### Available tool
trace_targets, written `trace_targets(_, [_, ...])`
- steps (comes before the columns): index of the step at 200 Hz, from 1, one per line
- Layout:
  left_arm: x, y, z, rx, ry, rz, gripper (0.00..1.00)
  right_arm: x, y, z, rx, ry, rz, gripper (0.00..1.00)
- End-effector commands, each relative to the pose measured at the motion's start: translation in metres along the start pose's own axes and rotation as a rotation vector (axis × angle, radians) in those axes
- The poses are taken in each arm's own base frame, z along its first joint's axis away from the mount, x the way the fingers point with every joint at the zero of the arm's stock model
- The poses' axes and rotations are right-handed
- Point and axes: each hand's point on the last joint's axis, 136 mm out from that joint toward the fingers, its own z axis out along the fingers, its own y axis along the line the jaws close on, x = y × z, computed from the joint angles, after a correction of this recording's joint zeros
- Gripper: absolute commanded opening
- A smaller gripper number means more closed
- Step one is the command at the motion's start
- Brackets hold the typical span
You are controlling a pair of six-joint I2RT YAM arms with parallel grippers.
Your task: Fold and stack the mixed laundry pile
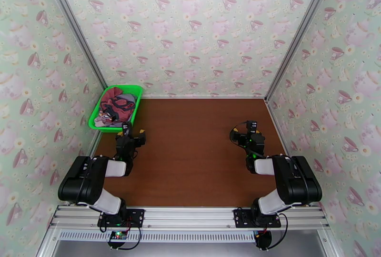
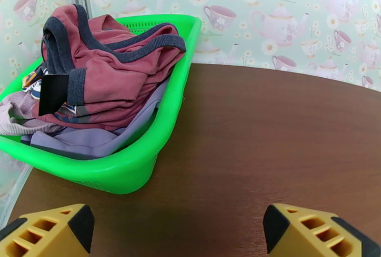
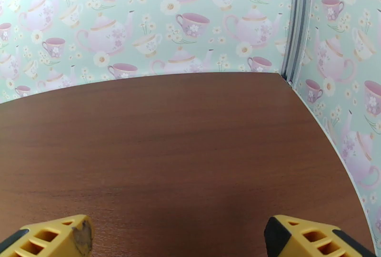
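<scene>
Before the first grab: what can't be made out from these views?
- Garment count in the laundry pile, left wrist view: the dusty-red tank top covers the layers beneath, and the green basket wall hides the bottom.
- Same pile, top view: too small to separate the pieces.
- Left gripper and right gripper, wrist views: fingers cut off by the bottom edge, with just the tips visible.

Crumpled laundry pile (image 2: pixel 114 81) in grn basket (image 2: pixel 133 172), far-left
</scene>
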Motion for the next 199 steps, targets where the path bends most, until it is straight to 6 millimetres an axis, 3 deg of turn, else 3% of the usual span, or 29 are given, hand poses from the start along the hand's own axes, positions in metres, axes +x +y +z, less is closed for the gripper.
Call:
trace_targets(1, [-0.0050,0.0007,0.0015,-0.007,-0.009,0.015,1.00,-0.0045,-0.0001,-0.0008,0.010,-0.018,0.013,1.00])
trace_targets(199, [-0.0049,-0.0031,0.0009,0.003,-0.012,0.029,1.00,-0.0047,0.0005,-0.0006,0.008,-0.018,0.013,1.00])
